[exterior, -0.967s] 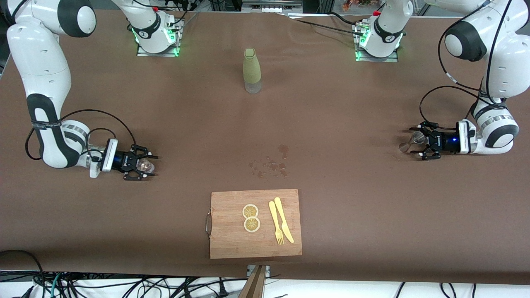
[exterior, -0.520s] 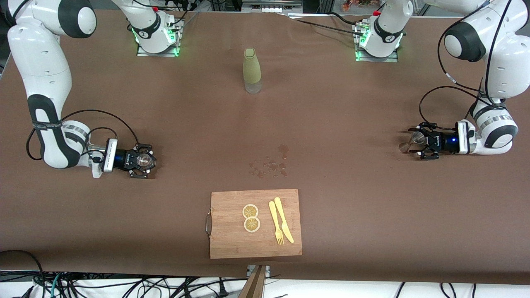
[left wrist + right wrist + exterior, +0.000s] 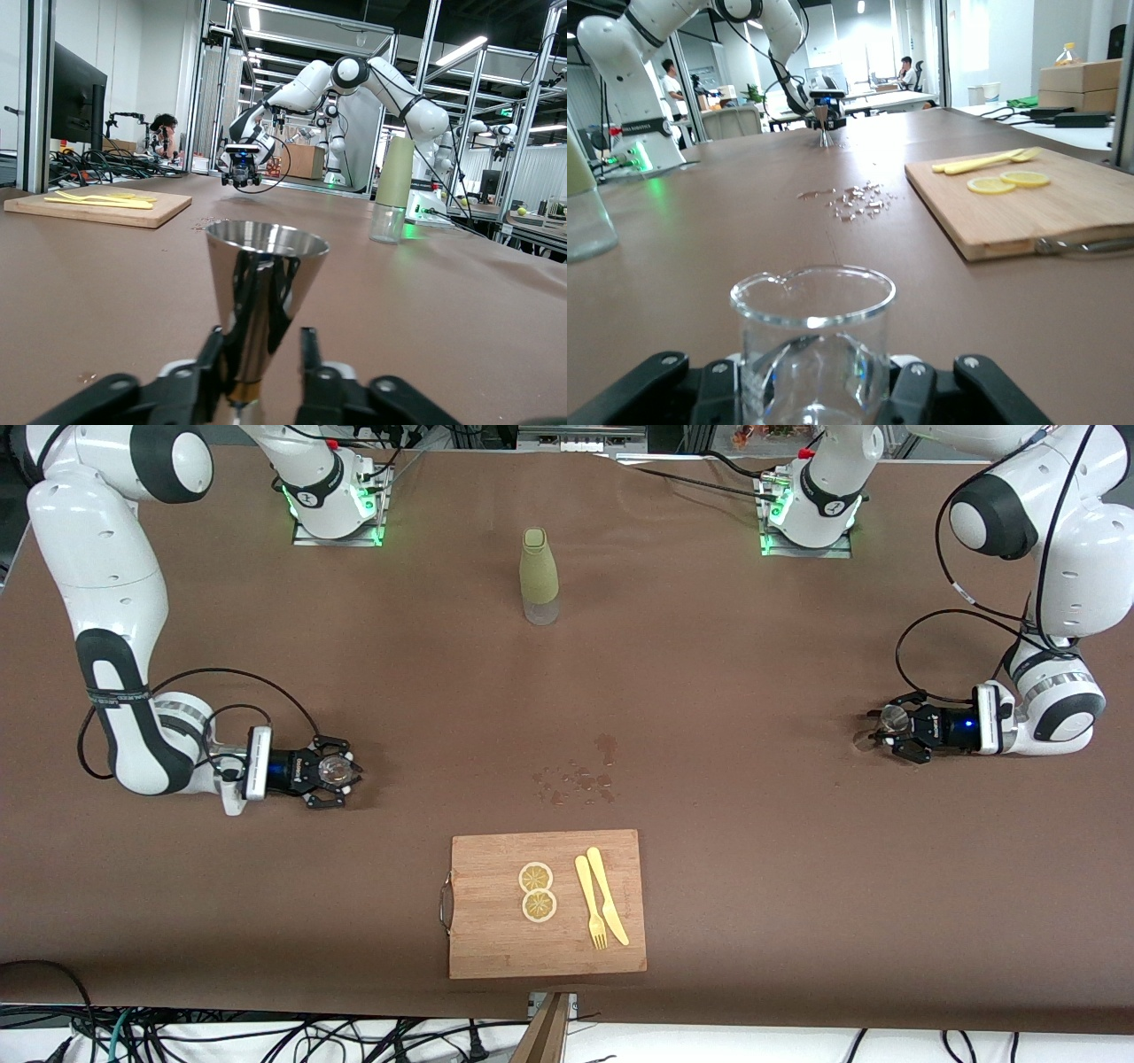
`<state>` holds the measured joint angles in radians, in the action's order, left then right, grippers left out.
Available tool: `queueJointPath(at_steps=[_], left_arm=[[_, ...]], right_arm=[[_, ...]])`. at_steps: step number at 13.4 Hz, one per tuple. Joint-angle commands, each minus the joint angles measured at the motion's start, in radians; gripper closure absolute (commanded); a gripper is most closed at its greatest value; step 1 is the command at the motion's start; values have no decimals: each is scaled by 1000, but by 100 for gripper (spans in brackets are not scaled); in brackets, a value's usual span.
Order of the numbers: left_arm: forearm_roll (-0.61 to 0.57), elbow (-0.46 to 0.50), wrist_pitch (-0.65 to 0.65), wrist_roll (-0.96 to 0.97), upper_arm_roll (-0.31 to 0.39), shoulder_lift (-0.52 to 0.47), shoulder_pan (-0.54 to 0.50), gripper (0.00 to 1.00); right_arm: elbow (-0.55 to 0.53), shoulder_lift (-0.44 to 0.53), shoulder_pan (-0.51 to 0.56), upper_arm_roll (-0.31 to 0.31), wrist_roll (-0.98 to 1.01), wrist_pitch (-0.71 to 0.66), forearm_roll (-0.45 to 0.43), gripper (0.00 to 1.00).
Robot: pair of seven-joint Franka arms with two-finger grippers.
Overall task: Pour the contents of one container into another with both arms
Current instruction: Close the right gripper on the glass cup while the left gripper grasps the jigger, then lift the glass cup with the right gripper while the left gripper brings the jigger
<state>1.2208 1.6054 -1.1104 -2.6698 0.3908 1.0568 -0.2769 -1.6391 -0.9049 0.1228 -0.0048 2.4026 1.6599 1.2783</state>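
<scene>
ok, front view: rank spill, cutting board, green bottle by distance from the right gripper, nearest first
From the right gripper, shut on a glass beaker:
1. Cutting board, at the table's middle, nearest the front camera.
2. Spill, mid-table, just above the board in that view; too close to the board to call.
3. Green bottle, upright between the arm bases, clearly farthest.
</scene>
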Motion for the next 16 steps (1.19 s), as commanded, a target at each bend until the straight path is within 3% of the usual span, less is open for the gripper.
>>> queueJointPath(at_steps=[1, 8, 13, 16], left_arm=[[22, -9, -5, -61, 10, 19, 5, 100], [62, -31, -12, -105, 11, -12, 10, 100], [68, -38, -22, 13, -1, -37, 126, 100], [81, -30, -92, 92, -70, -81, 171, 100]], right_arm=[[34, 9, -40, 6, -85, -12, 9, 100], [159, 18, -150, 45, -252, -11, 1, 100], [229, 20, -268, 45, -359, 52, 9, 100], [271, 23, -337, 45, -460, 136, 9, 100]])
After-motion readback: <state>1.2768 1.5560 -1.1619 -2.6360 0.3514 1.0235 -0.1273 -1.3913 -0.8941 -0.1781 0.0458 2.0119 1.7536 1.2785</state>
